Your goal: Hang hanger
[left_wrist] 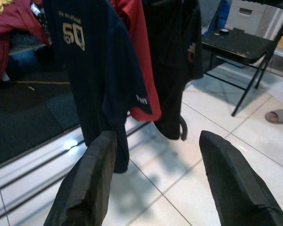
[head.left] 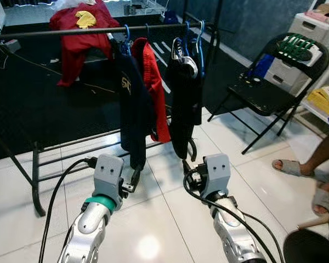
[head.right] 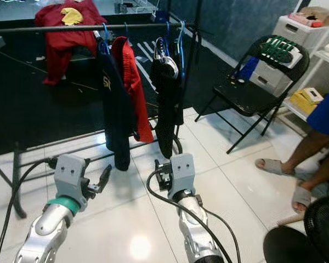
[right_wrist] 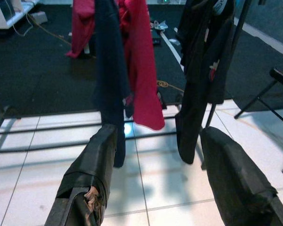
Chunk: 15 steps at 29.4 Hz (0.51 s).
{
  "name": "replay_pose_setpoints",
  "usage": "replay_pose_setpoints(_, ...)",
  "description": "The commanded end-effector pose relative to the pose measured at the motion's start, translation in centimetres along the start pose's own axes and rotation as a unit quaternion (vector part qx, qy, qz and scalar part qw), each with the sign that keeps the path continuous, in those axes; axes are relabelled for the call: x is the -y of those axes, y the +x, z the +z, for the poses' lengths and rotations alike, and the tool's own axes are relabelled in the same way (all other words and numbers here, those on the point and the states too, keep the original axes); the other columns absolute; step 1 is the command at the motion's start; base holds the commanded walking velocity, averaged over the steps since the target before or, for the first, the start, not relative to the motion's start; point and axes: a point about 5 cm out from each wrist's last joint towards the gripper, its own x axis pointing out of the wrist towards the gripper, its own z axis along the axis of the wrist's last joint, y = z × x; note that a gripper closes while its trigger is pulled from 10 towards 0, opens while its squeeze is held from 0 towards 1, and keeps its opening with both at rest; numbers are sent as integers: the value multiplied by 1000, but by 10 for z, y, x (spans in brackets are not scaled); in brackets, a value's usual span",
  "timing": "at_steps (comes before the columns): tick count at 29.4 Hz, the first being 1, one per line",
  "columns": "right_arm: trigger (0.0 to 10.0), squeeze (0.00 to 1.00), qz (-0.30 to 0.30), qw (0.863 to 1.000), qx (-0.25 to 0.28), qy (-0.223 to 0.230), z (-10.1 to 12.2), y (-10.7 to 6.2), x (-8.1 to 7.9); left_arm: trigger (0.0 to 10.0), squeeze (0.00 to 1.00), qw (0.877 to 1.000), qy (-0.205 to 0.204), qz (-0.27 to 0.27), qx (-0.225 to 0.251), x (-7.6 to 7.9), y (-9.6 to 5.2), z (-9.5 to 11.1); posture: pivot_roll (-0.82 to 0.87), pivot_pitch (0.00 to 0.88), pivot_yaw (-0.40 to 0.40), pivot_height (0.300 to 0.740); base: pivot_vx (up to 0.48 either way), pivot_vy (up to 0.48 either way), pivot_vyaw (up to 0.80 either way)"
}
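A black clothes rail (head.left: 55,33) runs across the top of the scene. Blue hangers (head.left: 126,35) on it carry a navy shirt (head.left: 132,104), a red shirt (head.left: 155,87) and black garments (head.left: 183,104); another blue hanger (head.left: 200,34) sits at the rail's right end. My left gripper (head.left: 132,183) is low over the white tiles, just below the navy shirt's hem, open and empty (left_wrist: 155,155). My right gripper (head.left: 189,171) hovers beneath the black garments, also open with nothing in it (right_wrist: 158,150).
The rack's lower bars (head.left: 71,145) cross the floor ahead. A black folding chair (head.left: 263,82) and white drawers (head.left: 312,33) stand at right. A person's sandalled feet (head.left: 293,167) rest on the tiles. Red clothes (head.left: 79,33) lie behind the rail. A dark fan (head.left: 312,246) is at bottom right.
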Motion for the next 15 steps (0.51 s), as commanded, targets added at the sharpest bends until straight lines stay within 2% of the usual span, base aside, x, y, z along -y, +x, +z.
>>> replay_pose_setpoints(1,10000,0,-8,1000,0,-6,-1,-2,5,10000,0,1000,-3,-1,2,3,1,1,-18,25,29,740,480,0,0)
replay_pose_setpoints(7,10000,0,-5,999,25,-23,10,1,7,10000,0,1000,-10,11,16,0,3,9,-19,26,29,740,480,0,0)
replay_pose_setpoints(10,10000,0,-8,994,92,-53,44,11,12,10000,0,999,-21,23,40,-2,5,22,-22,25,33,740,466,0,0)
replay_pose_setpoints(11,10000,0,-8,994,92,-53,44,11,12,10000,0,999,-21,23,40,-2,5,22,-22,25,33,740,465,0,0)
replay_pose_setpoints(12,10000,0,-16,991,118,-56,59,15,16,10000,0,998,-22,27,48,-3,6,26,-21,26,34,740,465,0,0)
replay_pose_setpoints(15,10000,0,-23,990,129,-53,67,17,20,10000,0,998,-22,33,51,-4,6,27,-20,26,35,740,465,0,0)
